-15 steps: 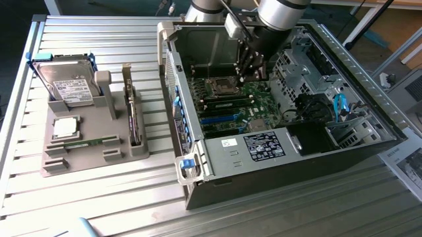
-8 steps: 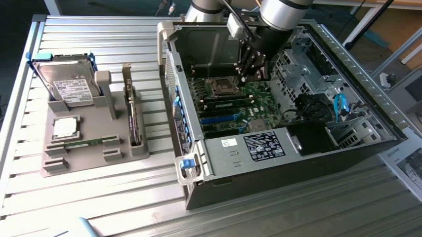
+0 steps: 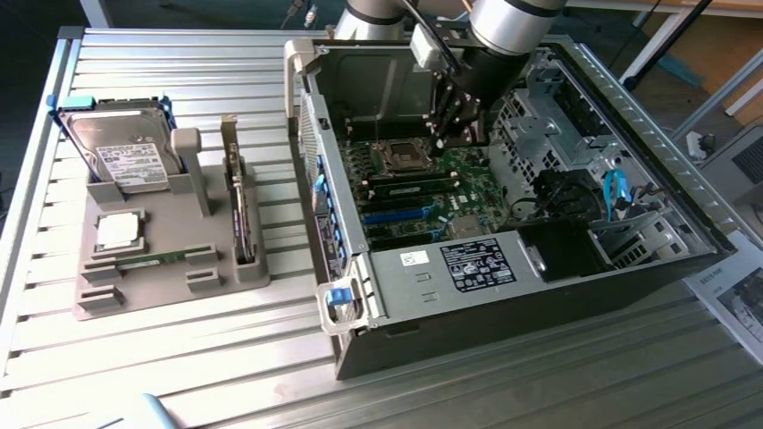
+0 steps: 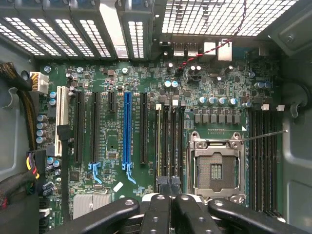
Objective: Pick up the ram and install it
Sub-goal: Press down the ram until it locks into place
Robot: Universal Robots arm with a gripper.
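Note:
One ram (image 3: pixel 149 260), a thin green stick, lies in the grey holder (image 3: pixel 179 286) on the exterior view's left. Inside the open computer case (image 3: pixel 501 268), my gripper (image 3: pixel 459 138) hangs over the motherboard (image 4: pixel 122 73), close to the empty processor socket (image 4: pixel 217 168). In the wrist view the gripper (image 4: pixel 169 187) is shut, its black fingers (image 4: pixel 157 204) pressed together right above the black memory slots (image 4: pixel 173 141). Nothing shows between them. A thin yellowish-green edge (image 4: pixel 158 141) stands in the neighbouring slot and looks like a ram stick seen edge-on.
The holder also carries a hard drive (image 3: pixel 120 156), a square silver chip (image 3: pixel 117 231) and a brownish card on edge (image 3: pixel 242 214). Case walls, a drive cage (image 3: pixel 542 116) and blue cables (image 3: pixel 614 192) are also in view. Expansion slots (image 4: pixel 127 129) lie beside the memory slots.

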